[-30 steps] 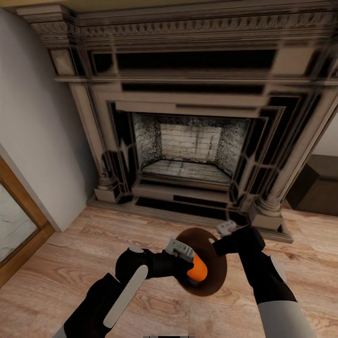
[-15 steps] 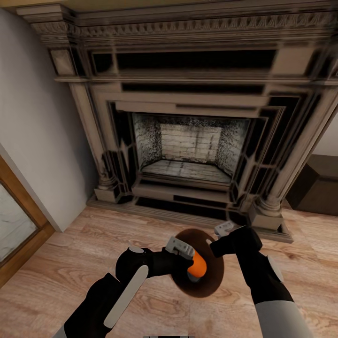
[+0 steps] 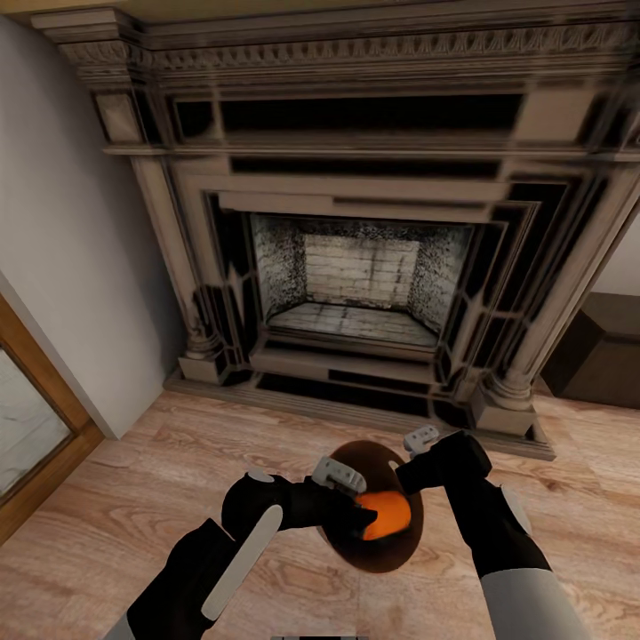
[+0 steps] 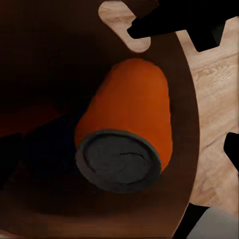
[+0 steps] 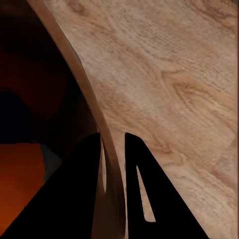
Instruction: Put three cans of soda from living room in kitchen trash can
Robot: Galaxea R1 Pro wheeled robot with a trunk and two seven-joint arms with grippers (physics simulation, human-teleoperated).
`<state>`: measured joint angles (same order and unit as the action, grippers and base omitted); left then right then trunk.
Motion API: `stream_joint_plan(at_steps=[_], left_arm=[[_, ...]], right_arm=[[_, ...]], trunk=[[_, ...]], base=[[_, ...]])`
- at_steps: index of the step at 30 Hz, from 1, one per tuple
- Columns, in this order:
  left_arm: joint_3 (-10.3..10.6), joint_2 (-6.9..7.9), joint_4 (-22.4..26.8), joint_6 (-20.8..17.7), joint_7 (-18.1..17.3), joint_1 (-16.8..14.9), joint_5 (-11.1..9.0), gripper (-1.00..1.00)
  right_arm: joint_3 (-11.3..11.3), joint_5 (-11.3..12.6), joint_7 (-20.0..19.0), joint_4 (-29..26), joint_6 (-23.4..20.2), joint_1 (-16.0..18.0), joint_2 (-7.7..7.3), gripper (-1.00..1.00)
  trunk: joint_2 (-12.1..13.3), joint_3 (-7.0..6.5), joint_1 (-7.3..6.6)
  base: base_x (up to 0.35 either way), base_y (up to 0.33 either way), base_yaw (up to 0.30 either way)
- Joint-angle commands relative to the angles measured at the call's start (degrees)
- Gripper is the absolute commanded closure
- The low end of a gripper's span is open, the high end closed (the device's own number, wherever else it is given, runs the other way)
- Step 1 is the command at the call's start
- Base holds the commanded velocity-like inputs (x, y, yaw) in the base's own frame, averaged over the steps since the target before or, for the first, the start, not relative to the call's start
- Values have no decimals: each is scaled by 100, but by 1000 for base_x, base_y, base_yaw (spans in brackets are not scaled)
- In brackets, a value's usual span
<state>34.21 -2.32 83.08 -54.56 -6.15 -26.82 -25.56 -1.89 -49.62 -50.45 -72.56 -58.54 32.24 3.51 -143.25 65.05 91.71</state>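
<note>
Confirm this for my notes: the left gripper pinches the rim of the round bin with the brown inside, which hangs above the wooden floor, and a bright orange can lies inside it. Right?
Not quite: it is the right gripper that pinches the rim of the round bin, one finger on each side, as the right wrist view shows. The rest holds: the bin hangs above the wooden floor and the bright orange can lies inside it.

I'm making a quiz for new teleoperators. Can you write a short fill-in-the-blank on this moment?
1. The orange soda can lies inside the ____.
2. The right end effector grips the trash can by its ____.
3. The floor looks like ____.
4. Behind the trash can stands a ____.

Missing words: trash can; rim; wood; fireplace
</note>
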Motion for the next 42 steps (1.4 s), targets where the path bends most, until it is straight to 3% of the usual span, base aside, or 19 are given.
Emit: stream_joint_plan(at_steps=[1,20,25,26,28,31,32,38,42], left_arm=[[-2,3,-8,7,35,2,191,-100],[-20,70,221,-2,-51,4,155,-100],[-52,91,577,-2,-399,47,148,-100],[-71,172,671,-2,-676,61,152,-100],[-78,292,710,3,-842,71,154,-100],[-147,636,769,119,-1279,83,152,-100],[-178,668,773,162,-1338,86,151,-100],[-725,894,787,372,-1841,97,152,-100],[-1225,1280,783,605,-2422,114,149,-100]], right_arm=[[4,313,-47,-399,-146,2,1,100],[-2,313,-47,-396,-146,0,1,100],[-4,313,-48,-389,-146,0,-3,100],[-4,313,-48,-389,-146,1,-5,100],[-4,313,-48,-390,-146,0,-6,100],[-4,313,-48,-390,-146,-1,-7,100],[-4,313,-47,-390,-146,-1,-7,100],[-7,313,-48,-384,-146,1,-8,100],[-7,313,-47,-382,-146,2,-8,100]], trunk=[[0,0,0],[0,0,0],[0,0,0],[0,0,0],[0,0,0],[0,0,0],[0,0,0],[0,0,0],[0,0,0]], base=[[0,0,0],[0,0,0],[0,0,0],[0,0,0],[0,0,0],[0,0,0],[0,0,0],[0,0,0],[0,0,0]])
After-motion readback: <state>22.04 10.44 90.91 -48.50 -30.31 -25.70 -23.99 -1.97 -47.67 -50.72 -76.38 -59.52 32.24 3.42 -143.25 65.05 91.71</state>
